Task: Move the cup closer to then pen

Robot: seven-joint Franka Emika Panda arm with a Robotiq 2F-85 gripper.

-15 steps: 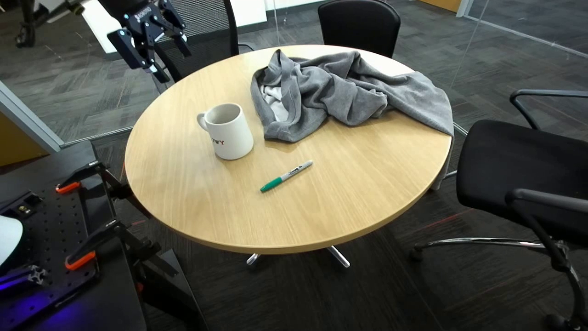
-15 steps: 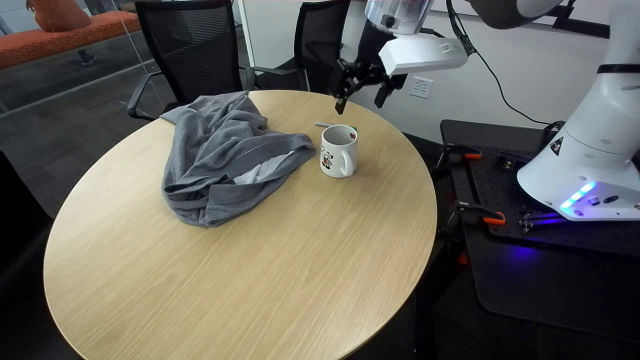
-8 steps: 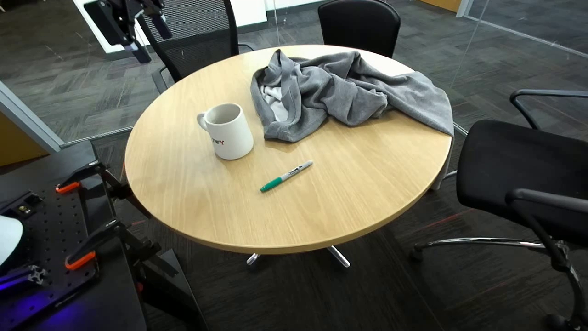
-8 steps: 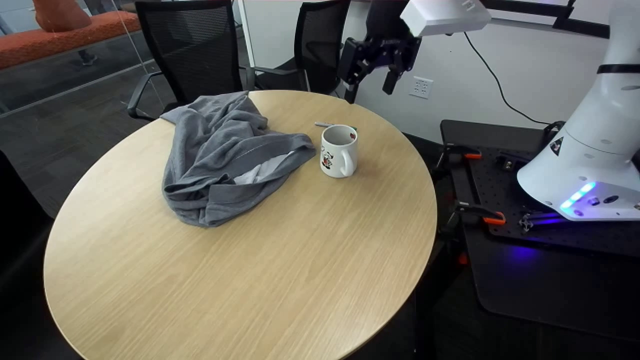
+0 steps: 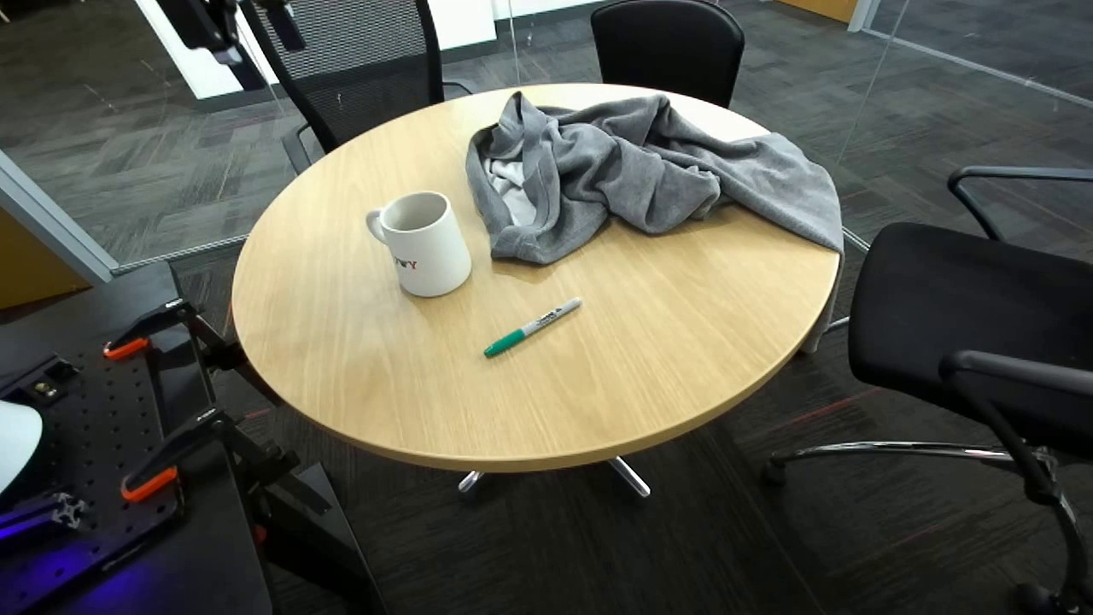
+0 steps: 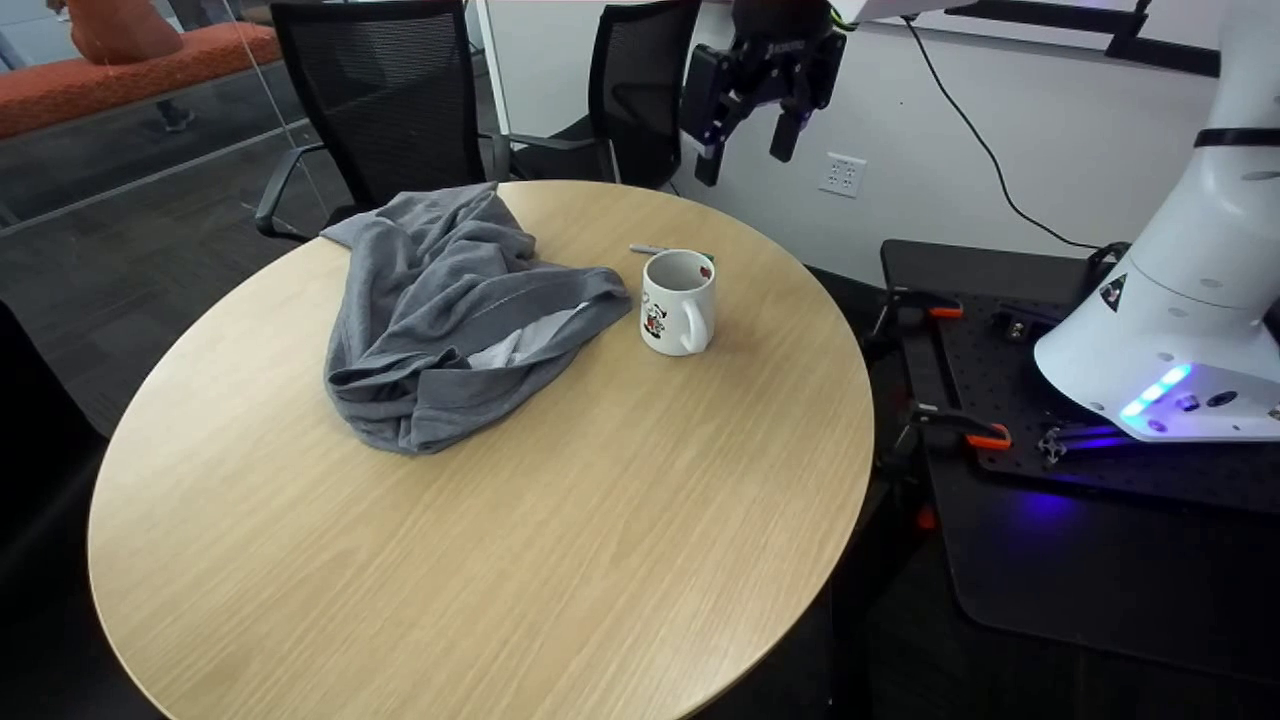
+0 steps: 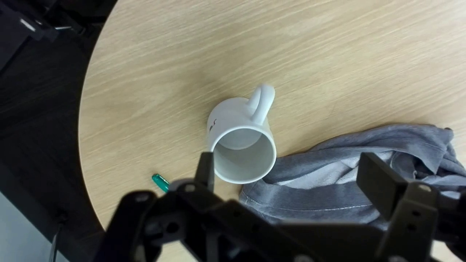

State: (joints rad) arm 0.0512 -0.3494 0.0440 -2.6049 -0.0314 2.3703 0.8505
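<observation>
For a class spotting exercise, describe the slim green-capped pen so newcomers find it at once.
On the round pale wooden table, find the white ceramic mug. Near it lies the slim pen, set apart from mug and crumpled grey cloth by its green cap.

White mug (image 5: 434,254) upright on round table (image 5: 632,367), near green pen (image 5: 533,327) and grey cloth (image 5: 606,175).

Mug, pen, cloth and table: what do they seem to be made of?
Mug: probably ceramic, likely glazed; smooth white walls with printed decoration.
Pen: likely hard plastic, somewhat shiny; the green end seems to catch light in the wrist view.
Cloth: soft matte fabric, perhaps fleece; it slumps in folds.
Table: smooth pale wood look with grain; solid or laminate, I cannot tell.
</observation>
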